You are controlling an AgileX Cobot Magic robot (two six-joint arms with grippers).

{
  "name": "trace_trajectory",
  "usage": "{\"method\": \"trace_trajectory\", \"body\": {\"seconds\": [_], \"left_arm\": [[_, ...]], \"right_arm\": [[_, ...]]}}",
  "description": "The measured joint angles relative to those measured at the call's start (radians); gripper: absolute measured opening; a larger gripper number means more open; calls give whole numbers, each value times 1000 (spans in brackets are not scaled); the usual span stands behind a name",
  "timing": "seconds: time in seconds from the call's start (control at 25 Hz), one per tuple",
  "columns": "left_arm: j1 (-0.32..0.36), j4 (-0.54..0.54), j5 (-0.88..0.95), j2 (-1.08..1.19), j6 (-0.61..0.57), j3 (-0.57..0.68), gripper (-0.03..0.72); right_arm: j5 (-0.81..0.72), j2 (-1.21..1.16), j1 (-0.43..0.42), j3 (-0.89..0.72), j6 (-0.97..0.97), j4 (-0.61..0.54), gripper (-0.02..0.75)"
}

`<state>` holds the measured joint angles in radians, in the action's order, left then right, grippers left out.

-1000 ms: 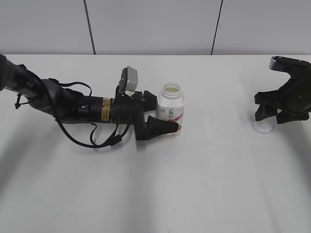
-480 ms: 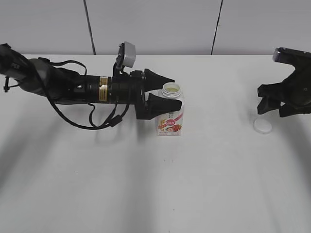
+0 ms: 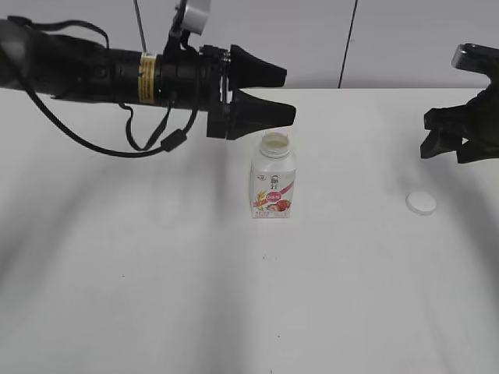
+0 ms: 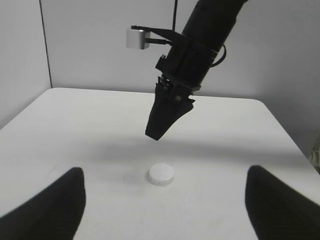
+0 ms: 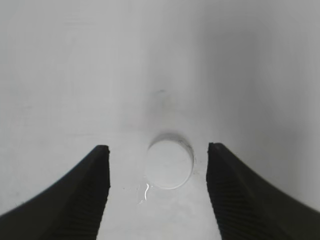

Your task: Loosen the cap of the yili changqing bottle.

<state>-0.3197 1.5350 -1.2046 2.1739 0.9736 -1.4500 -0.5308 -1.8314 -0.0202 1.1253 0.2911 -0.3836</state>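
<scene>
The yili changqing bottle (image 3: 273, 185) stands upright mid-table with its neck uncovered. The cap (image 3: 421, 203) lies flat on the table at the right, apart from the bottle. My left gripper (image 3: 288, 93) is open and empty, raised above and just behind the bottle's mouth. My right gripper (image 3: 448, 149) is open and empty, hovering above and behind the cap. In the right wrist view the cap (image 5: 170, 164) lies between my open fingers (image 5: 158, 146). In the left wrist view the cap (image 4: 161, 174) lies beyond my open fingers (image 4: 164, 205), under the right arm (image 4: 185, 75). The bottle is out of that view.
The white table (image 3: 156, 296) meets a grey panelled wall (image 3: 249, 39) at the back. A thin wet streak (image 5: 145, 192) lies on the table beside the cap.
My left gripper rose from the bottle's side to above its mouth. My right gripper lifted up and away from the cap, which stays on the table.
</scene>
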Motion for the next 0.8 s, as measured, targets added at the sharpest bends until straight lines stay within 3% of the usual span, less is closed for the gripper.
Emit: {"method": "trace_trajectory", "body": {"seconds": [0.28,0.6,0.8], "left_arm": [[1,275,340,-186,160,1,586],[118,301,611,-269,356,8,586],[163,295,1074,-269,462,79,586]], "right_arm": [[-56,23,0,39,0,0,483],[-113,54,0,41,0,0,483],[-131,74,0,41,0,0,483]]}}
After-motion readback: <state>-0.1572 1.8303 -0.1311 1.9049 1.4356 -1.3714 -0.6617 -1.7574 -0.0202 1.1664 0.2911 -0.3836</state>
